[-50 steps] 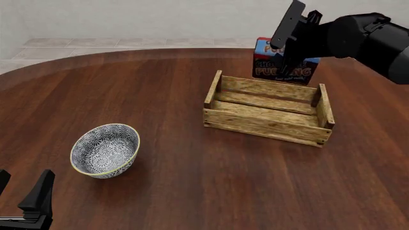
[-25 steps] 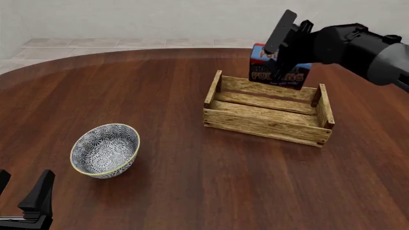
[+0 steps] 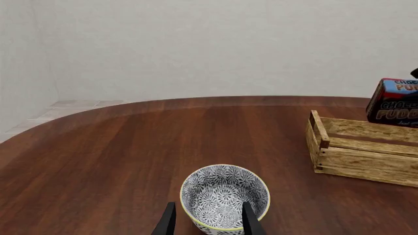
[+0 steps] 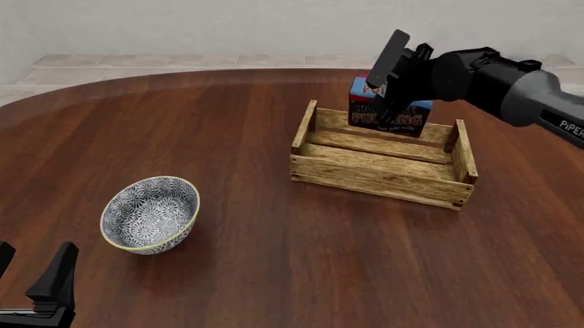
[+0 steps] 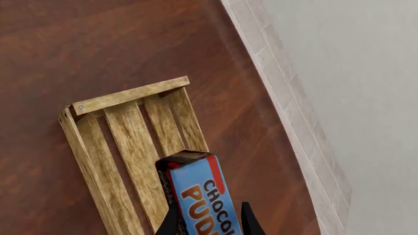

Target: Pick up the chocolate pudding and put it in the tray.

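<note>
Clearly the right gripper point(image 4: 394, 82) is pinching the chocolate pudding point(image 4: 390, 109), its fingers pressed against the carton's two broad faces, and carries it in the upper right of the front view, above the far rail of the tray point(image 4: 383, 179). The carton hangs clear of the slats, just over the back edge rather than the middle of the crate.

It looks like a light, stiff cardboard box with smooth printed faces, so a grip across its thin dimension, as now, should hold it well; squeezing harder would likely dent it, and a slack grip might let it slide.

Seen from the right wrist, the long axis of the carton point(image 5: 199, 196) runs across the fingers point(image 5: 251, 223), roughly level above the tray point(image 5: 124, 147), tilted a little off horizontal in the front view. Its lettered dark front faces the camera there.

At the lower left, the left gripper point(image 4: 35, 287) is spread and holds nothing, near the bowl point(image 4: 150, 213).
</note>
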Robot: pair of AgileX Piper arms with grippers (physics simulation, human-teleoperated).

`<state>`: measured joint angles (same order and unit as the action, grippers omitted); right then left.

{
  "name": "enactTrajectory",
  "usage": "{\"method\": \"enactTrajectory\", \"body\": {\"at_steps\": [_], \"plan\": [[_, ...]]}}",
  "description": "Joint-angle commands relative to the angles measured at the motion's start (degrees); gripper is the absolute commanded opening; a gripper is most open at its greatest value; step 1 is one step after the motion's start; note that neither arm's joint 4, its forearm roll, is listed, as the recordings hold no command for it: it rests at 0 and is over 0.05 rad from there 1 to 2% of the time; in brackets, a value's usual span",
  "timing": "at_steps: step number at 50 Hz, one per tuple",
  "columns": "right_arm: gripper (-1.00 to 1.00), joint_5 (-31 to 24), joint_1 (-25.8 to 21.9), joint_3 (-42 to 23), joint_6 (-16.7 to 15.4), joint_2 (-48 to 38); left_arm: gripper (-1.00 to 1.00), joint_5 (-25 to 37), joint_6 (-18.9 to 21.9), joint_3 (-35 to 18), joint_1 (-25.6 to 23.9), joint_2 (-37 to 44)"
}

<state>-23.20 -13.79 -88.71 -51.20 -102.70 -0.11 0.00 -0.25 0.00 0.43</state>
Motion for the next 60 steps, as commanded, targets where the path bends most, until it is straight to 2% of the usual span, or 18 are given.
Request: {"method": "enactTrajectory", "body": {"at_steps": [1,23,60], "plan": [[-1.0,1.18,-0.22,0.72,1.83,-1.15,1.0,0.0,0.01,0.0,0.0,0.0],[-1.0,2.76,-0.95,2.43,3.34,-2.48,1.0,0.0,0.0,0.0,0.01,-0.01],[-1.0,4.37,-0.55,2.46,4.09,-5.81,1.0,0.0,-0.01,0.0,-0.01,-0.01]]}}
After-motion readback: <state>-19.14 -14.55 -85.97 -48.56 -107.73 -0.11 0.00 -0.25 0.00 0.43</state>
